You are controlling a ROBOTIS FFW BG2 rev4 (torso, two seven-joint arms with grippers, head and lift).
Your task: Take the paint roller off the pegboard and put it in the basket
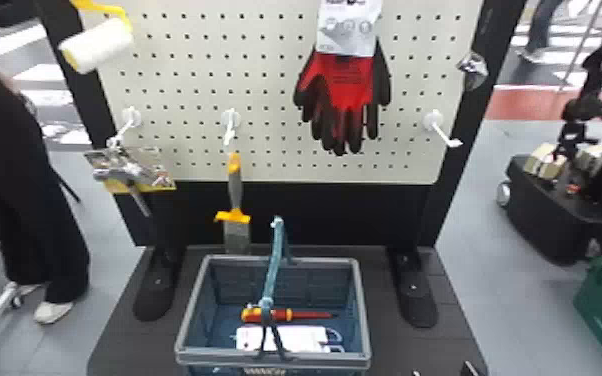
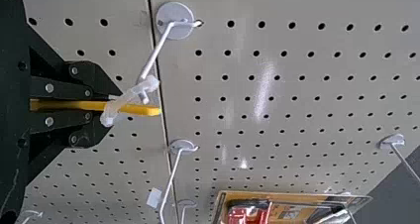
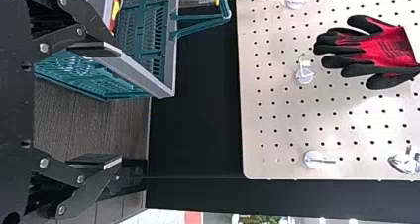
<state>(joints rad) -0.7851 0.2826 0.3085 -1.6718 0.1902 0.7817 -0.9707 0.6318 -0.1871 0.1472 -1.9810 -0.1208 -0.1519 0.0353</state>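
We have the paint roller (image 1: 97, 46) high at the pegboard's (image 1: 265, 125) left edge, its yellow handle (image 2: 143, 110) pinched in our left pincer (image 2: 107, 107). A translucent loop (image 2: 130, 98) lies against the hook's (image 2: 156, 55) end; we can't tell whether it is free. If it is caught, a straight pull could snag it, twist the handle in our grip or wrench the hook. The narrow pinch may let the roller swing. Lower down, the basket's (image 1: 205, 354) upright handle (image 1: 274, 260) could deflect it. Our right pincer (image 3: 120, 106) is spread beside the basket and could knock the rim.
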